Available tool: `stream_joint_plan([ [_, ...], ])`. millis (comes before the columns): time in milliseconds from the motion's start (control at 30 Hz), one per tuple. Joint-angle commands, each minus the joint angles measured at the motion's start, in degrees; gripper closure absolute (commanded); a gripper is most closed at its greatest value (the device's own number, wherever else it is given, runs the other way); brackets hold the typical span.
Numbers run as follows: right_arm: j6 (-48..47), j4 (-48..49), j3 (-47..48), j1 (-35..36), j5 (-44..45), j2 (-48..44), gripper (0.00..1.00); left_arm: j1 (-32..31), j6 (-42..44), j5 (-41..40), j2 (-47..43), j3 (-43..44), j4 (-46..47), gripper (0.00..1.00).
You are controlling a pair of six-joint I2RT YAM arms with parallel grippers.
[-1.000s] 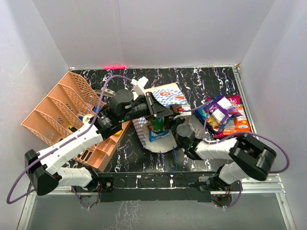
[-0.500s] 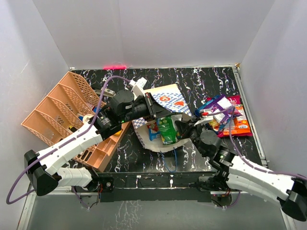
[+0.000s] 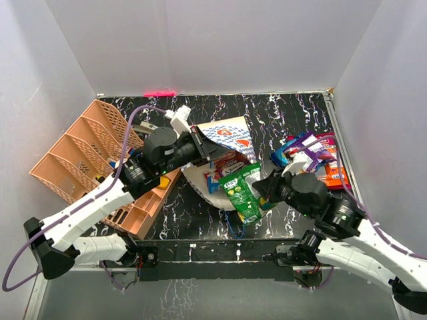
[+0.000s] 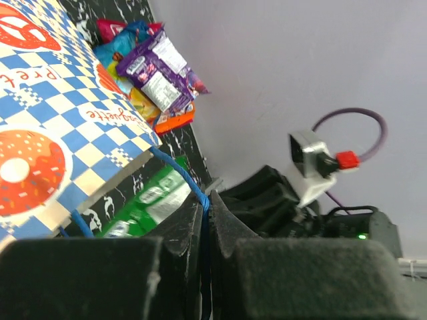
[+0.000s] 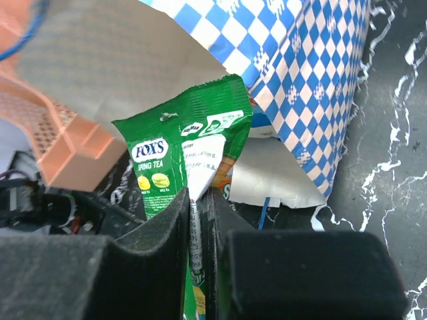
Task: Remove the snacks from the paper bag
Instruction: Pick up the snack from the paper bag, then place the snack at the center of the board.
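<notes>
Right wrist shows the right hand (image 5: 199,201) pinching the green snack packet (image 5: 181,160) before the paper bag (image 5: 313,80)'s mouth

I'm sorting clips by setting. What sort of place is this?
Probably a robot test cell in a lab: plain white walls box in a black marbled tabletop, a left arm and a right arm are mounted at its near edge, and a paper bag and peach basket serve as props.
</notes>
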Motion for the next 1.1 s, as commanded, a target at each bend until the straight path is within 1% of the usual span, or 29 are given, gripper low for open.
stream_joint_plan([
  [0, -4.1, -5.0, 12.4, 0.0, -6.0, -2.7, 0.92, 0.0, 0.7, -7.5, -4.7, -0.8, 0.0, 1.0],
  [67, -5.9, -5.3, 17.4, 0.0, -6.4, -2.1, 0.92, -0.1, 0.4, -8.6, -5.2, -1.6, 0.1, 1.0],
  [133, -8.0, -5.2, 22.1, 0.0, -4.9, -0.9, 0.92, 0.0, 0.2, -8.9, -5.1, -1.7, -0.3, 1.0],
  [300, -14.5, -2.8, 30.3, 0.0, 4.2, 2.7, 0.92, 0.0, -0.3, -8.8, -4.5, -2.2, -1.5, 1.0],
  [367, -16.1, -1.3, 31.9, 0.0, 10.0, 3.9, 0.92, 0.0, -0.2, -8.6, -4.5, -2.2, -2.2, 1.0],
  [533, -19.1, 2.0, 31.4, 0.0, 29.5, 8.7, 0.92, -0.1, -0.5, -7.3, -4.5, -3.2, -1.5, 1.0],
  [600, -18.8, 3.0, 30.6, 0.0, 35.4, 12.1, 0.92, 0.0, -0.4, -6.0, -4.2, -3.3, -0.7, 1.0],
  [633, -18.7, 4.5, 29.7, 0.0, 37.1, 13.1, 0.92, 0.0, -0.2, -5.1, -3.9, -3.1, -0.3, 1.0],
  [767, -22.4, 17.7, 24.4, -0.2, 39.8, 15.7, 0.92, 0.0, 0.6, 0.1, -2.2, -2.1, 2.0, 1.0],
  [800, -23.4, 19.7, 23.8, -0.9, 40.5, 17.0, 0.92, 0.0, 0.7, 1.5, -1.9, -2.0, 2.9, 1.0],
  [867, -22.7, 20.8, 23.8, -4.9, 38.5, 19.8, 0.92, 0.0, 0.8, 3.7, -1.3, -2.1, 4.8, 1.0],
  [933, -19.8, 20.8, 23.8, -12.2, 29.6, 22.0, 0.92, 0.0, 0.7, 5.3, -0.9, -2.2, 6.1, 1.0],
  [1067, -13.6, 20.5, 21.6, -29.4, 12.5, 26.0, 0.92, -0.1, -0.3, 7.2, -0.2, -3.3, 8.7, 1.0],
])
